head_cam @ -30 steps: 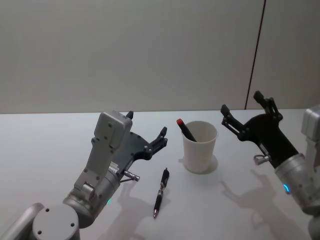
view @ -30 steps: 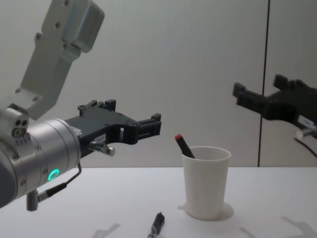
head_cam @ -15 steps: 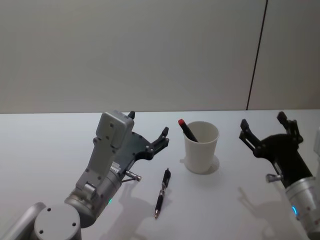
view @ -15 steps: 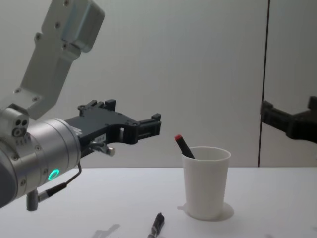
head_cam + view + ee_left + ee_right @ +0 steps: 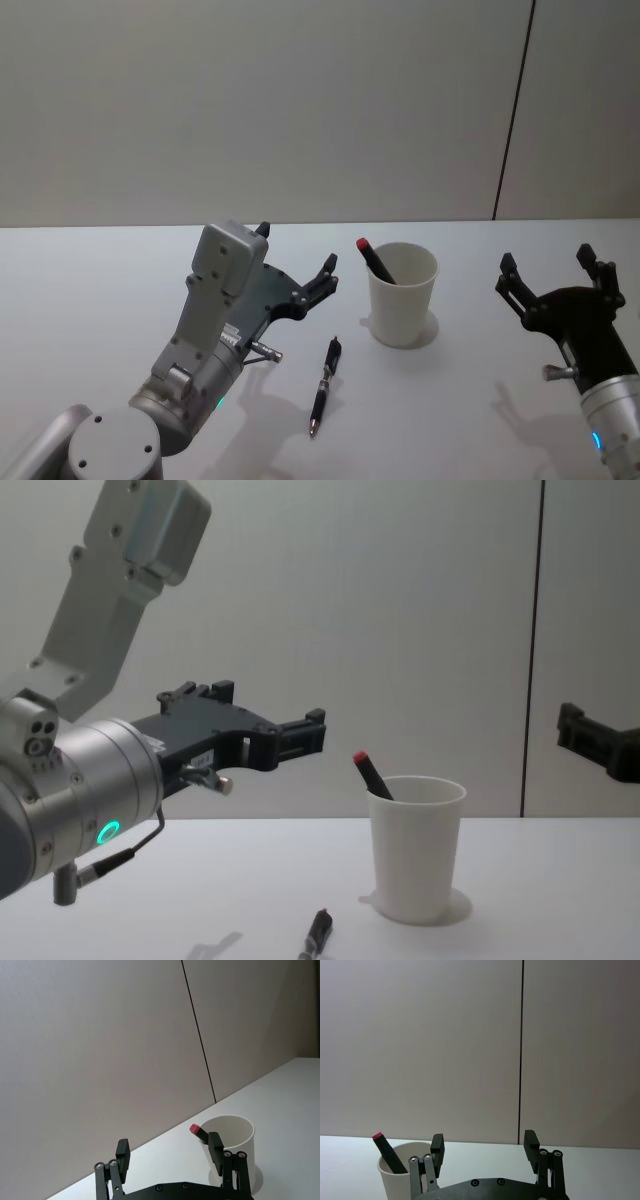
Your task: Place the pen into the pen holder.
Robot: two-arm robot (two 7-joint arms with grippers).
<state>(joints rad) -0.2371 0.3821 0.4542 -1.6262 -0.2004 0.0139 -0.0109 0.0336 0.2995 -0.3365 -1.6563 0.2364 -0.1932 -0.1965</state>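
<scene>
A black pen (image 5: 323,385) lies flat on the white table, in front and to the left of the pen holder (image 5: 402,293), a white paper cup. A red-tipped marker (image 5: 374,259) leans inside the cup. My left gripper (image 5: 295,247) hovers open above the table, left of the cup and behind the pen, holding nothing. My right gripper (image 5: 546,258) is open and empty, well to the right of the cup. In the chest view the pen (image 5: 317,932) shows at the bottom edge, left of the cup (image 5: 417,845). The left wrist view shows the cup (image 5: 231,1150) beyond the open fingers.
The white table (image 5: 90,290) reaches back to a plain grey wall with a dark vertical seam (image 5: 510,120). Bare tabletop lies to the left of my left arm and between the cup and my right gripper.
My right gripper has pulled back from beside the cup, moving right and lower. The left arm, the pen and the cup have not moved.
</scene>
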